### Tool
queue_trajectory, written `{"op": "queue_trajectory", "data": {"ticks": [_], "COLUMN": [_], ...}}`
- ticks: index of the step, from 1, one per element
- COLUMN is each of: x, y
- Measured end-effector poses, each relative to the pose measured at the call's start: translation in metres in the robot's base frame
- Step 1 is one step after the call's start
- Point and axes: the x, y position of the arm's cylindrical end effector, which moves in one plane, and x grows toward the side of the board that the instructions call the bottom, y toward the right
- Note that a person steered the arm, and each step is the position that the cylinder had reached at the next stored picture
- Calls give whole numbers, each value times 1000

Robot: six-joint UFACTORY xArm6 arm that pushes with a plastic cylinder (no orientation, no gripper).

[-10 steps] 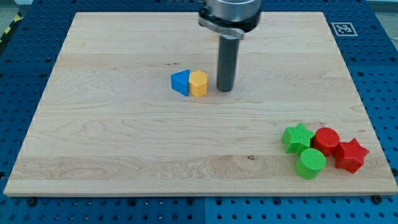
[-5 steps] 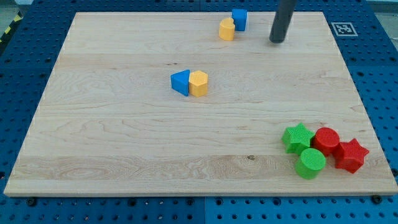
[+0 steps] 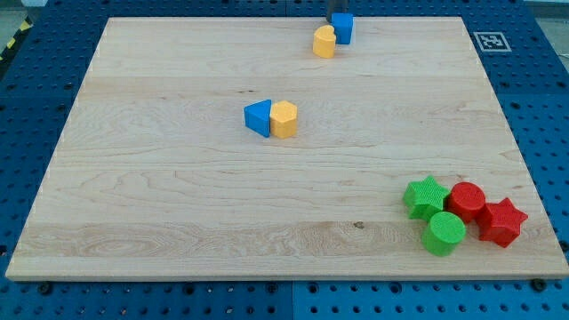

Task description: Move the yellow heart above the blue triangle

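Camera view — tip and jaws unseen, state unknowable; yellow heart (image 3: 324, 42) top centre touching blue cube (image 3: 342, 28) — blue triangle (image 3: 258, 117) mid-counter (image 3: 160, 196).

The pale, light-grained wooden surface (image 3: 178, 196) looks smooth and matt, with fine darker streaks running along its length, and it lies on a blue perforated metal base (image 3: 27, 107) with a dull sheen. The yellow plastic heart block (image 3: 324, 41), the blue plastic triangle block (image 3: 259, 116), the yellow plastic hexagonal block (image 3: 284, 118) and the blue plastic cube block (image 3: 342, 27) all look smooth-faced and matt. The green plastic star block (image 3: 425, 196), the green plastic cylinder block (image 3: 443, 233), the red plastic cylinder block (image 3: 467, 201) and the red plastic star block (image 3: 502, 221) show faintly ridged sides and the same matt finish.
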Motion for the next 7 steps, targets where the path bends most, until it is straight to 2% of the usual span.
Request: {"op": "queue_trajectory", "data": {"ticks": [7], "x": [12], "y": [3]}}
